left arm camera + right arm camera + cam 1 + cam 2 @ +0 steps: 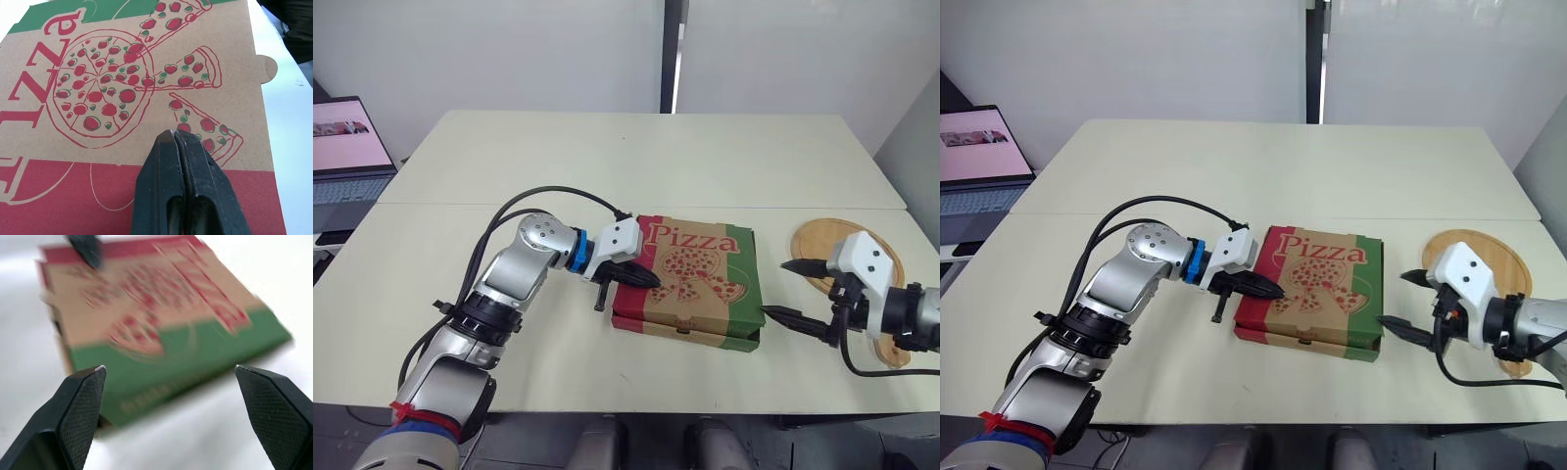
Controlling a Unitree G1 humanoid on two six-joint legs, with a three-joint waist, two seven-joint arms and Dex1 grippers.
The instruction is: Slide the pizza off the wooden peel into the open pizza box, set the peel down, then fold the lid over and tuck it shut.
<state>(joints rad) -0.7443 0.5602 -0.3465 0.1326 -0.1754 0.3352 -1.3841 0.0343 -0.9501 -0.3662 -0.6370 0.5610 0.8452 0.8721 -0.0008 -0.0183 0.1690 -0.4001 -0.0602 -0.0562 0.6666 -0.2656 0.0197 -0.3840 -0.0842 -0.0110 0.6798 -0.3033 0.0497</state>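
Observation:
The pizza box [700, 279] lies closed on the table, its printed lid down flat. My left gripper [649, 279] is shut, its fingertips [174, 142] resting on the beige middle of the lid. My right gripper [785, 289] stands open just right of the box's green side, a small gap away, with nothing between its fingers [83, 406]. The round wooden peel [886, 255] lies flat on the table at the right, partly behind my right arm. The pizza is hidden.
A laptop [347, 147] with its screen lit stands off the table's left edge. A seam [440, 204] runs across where two tabletops meet behind the box. The front edge of the table lies close below the box.

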